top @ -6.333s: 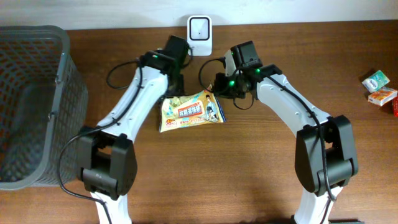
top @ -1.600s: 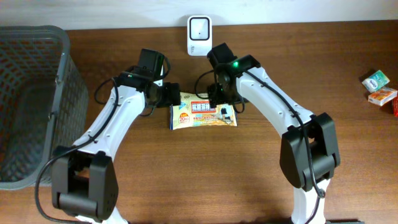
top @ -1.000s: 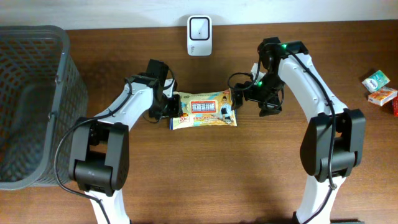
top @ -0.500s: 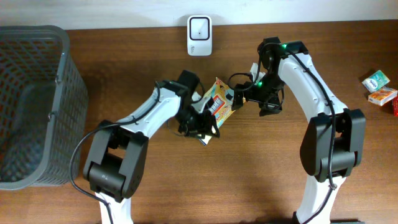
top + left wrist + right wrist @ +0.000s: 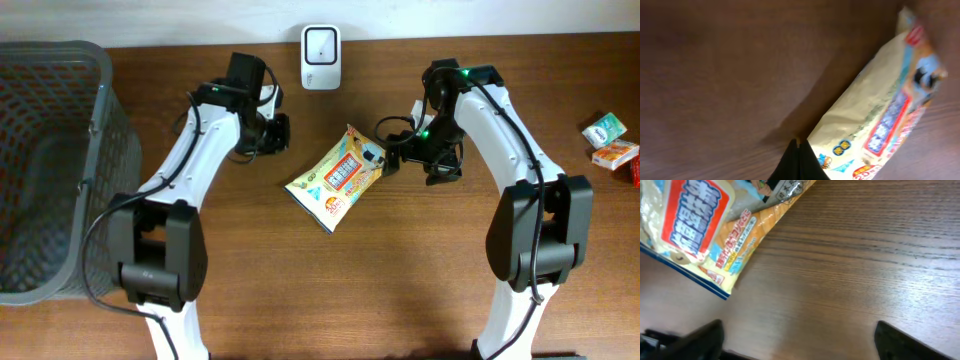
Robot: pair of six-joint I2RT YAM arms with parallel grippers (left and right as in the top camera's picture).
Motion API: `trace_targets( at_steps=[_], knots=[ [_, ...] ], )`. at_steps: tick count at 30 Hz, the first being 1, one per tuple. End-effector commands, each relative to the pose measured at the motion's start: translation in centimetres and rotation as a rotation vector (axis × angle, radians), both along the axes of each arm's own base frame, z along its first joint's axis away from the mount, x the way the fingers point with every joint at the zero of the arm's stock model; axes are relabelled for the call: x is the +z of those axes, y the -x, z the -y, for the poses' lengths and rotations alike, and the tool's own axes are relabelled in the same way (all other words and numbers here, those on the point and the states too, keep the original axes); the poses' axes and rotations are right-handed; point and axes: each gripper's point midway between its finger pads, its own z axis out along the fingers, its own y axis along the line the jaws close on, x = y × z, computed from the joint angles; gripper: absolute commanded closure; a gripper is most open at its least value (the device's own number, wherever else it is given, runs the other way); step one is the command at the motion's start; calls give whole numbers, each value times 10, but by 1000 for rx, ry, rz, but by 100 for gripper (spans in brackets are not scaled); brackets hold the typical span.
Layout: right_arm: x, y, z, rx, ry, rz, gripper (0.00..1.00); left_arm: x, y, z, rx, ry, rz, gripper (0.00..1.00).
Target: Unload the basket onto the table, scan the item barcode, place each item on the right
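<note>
A yellow printed snack packet [image 5: 337,178] lies slantwise on the brown wooden worktop [image 5: 400,290], at 6 o'clock from the white box-shaped scanner [image 5: 320,44]. The left fingers [image 5: 797,164], at its 10 o'clock, are pressed together, empty. The right fingers [image 5: 695,339], at its 2 o'clock, are spread wide, holding nothing.

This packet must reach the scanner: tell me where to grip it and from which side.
Grip the snack packet by its thin sealed edge at the upper-right end, coming in low from the right with the right gripper, open beside that end. It lies flat and diagonal; its puffed middle looks harder to pinch.
</note>
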Motion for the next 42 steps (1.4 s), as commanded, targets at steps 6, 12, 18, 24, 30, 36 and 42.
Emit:
trace_targets(
  at_steps=[6, 12, 18, 24, 30, 36, 42],
  knots=[
    [8, -7, 6, 2, 23, 45, 12, -85, 53, 39, -81, -6, -245, 100],
    [8, -14, 4, -11, 18, 68, 12, -71, 87, 72, -144, 101, -355, 100],
    [8, -17, 1, -17, 5, 78, 7, -46, 58, 49, -102, 26, -227, 100],
    [8, -21, -16, 24, -6, 116, 0, -27, 21, -12, 35, -61, -126, 69],
    [2, -26, -61, 159, 69, 220, 1, -30, 4, -75, 241, -126, -126, 40],
    [-3, -26, -94, 193, 136, 284, 1, -31, 5, -93, 275, -157, -137, 1],
    [-8, -17, -120, 254, 136, 301, 8, -32, 7, -99, 308, -178, -148, 1]
  ],
)
